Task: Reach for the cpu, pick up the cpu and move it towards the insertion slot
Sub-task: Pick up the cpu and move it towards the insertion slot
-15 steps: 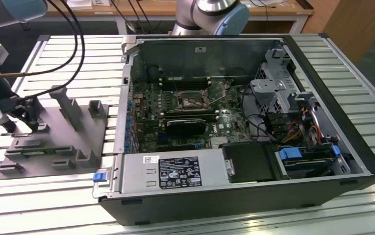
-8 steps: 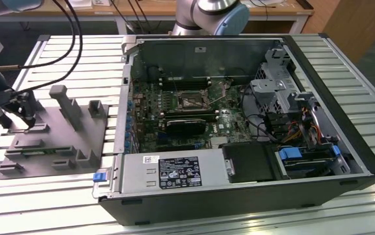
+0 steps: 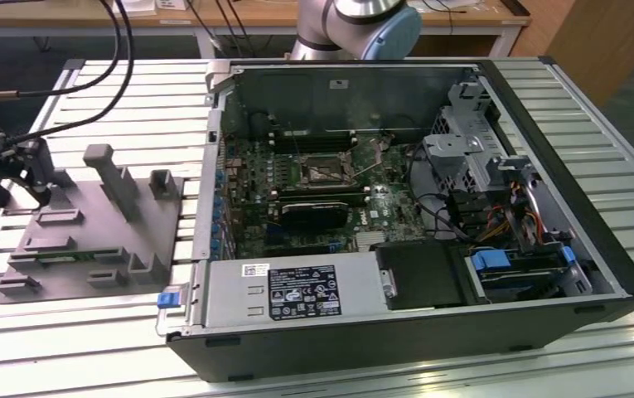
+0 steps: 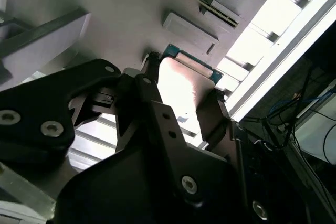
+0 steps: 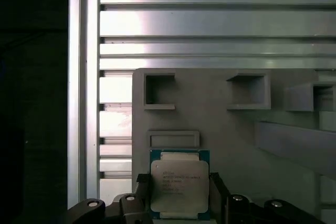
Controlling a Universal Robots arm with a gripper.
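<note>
Shiny metal cpu [image 5: 179,187], matt grey plastic fixture [image 5: 220,124].

Slatted metal tabletop [image 3: 74,340]; grey fixture plate [image 3: 79,236] with blocks and posts, at the exterior view's left; open black computer case [image 3: 405,344] beside it; silver power supply [image 3: 294,290] inside; black rectangular card [image 3: 317,214]; bundled cables [image 3: 505,220]

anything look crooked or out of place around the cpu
Nothing stands out. The cpu sits square between the gripper fingers; no damage shows.
</note>
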